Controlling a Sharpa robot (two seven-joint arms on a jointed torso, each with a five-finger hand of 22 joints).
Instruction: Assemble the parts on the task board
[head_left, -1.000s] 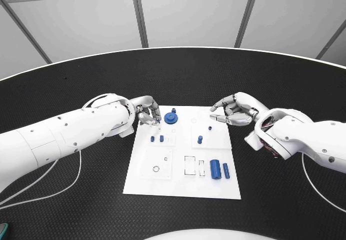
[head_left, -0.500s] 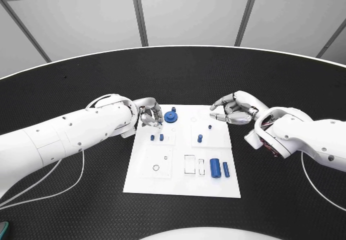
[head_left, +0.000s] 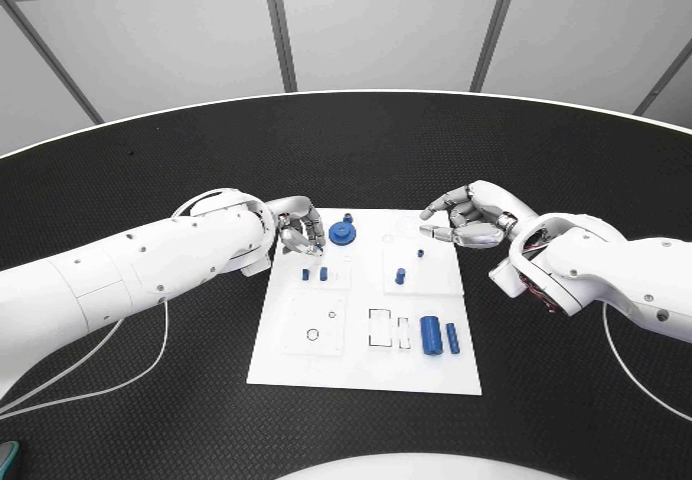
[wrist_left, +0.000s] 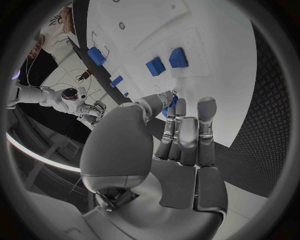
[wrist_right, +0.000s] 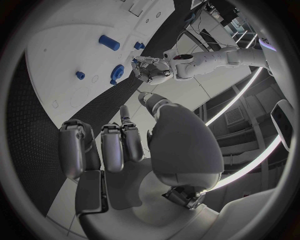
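The task board (head_left: 364, 345) is seen flat on the black counter (head_left: 144, 160), between the two hands. The left hand (head_left: 299, 228) is held at the board's far left corner, fingers (wrist_left: 187, 131) curled inward beside the blue gear-like part (head_left: 340, 235); whether that part is pinched or merely touched cannot be told. The right hand (head_left: 464, 220) is held at the far right corner, fingers (wrist_right: 112, 145) bent and apart, nothing seen within them.

Two small blue pegs (head_left: 313, 274) are noted upright left of centre, and two more (head_left: 410, 265) further right. Two blue cylinders (head_left: 440, 335) are laid side by side near the board's right edge, beside empty rectangular recesses (head_left: 381, 330).

Judged from appearance, the parts are taken to be light, rigid plastic, smooth and likely slippery. The cylinders would probably roll if nudged; a pinch across the middle of the barrel is advised. The gear-like part is best taken by its rim, the pegs by their upper ends.
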